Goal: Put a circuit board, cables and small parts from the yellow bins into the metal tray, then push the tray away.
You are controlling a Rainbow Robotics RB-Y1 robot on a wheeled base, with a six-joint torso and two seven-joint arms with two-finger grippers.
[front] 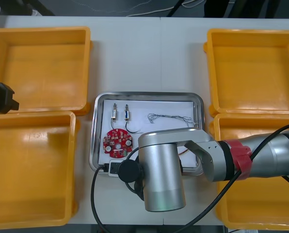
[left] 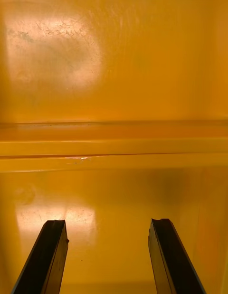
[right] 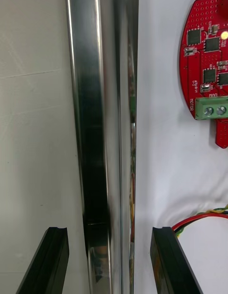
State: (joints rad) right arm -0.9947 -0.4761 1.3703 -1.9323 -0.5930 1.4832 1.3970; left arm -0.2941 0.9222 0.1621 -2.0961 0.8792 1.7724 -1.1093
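Nearest you, your right gripper (right: 109,230) sits at the near rim of the metal tray (front: 149,95). Its fingers are spread wide and straddle the shiny wall, one over the table (front: 149,53) and one over the white inside, pinching nothing.

Just inside that rim, a red and yellow cable (right: 199,219) curls beside the inner finger. The rest of it runs under the arm.

The round red circuit board (front: 118,141) lies flat on the white floor in the tray's near left part. You can see black chips on it, a green terminal block (right: 211,109) at its edge and small white lettering.

Farther in, two small metal parts (front: 115,114) lie side by side behind the board. A thin twisted blue and white cable (front: 168,117) is strung out along the tray's far right.

The near left yellow bin (front: 30,170) and the near right one (front: 251,131) flank the tray, showing plain floors. The two far bins (front: 251,68) look the same.

Your left gripper (left: 107,222) waits at the left edge of the table, over the wall shared by the two left bins. Its fingers stand apart and hold nothing.
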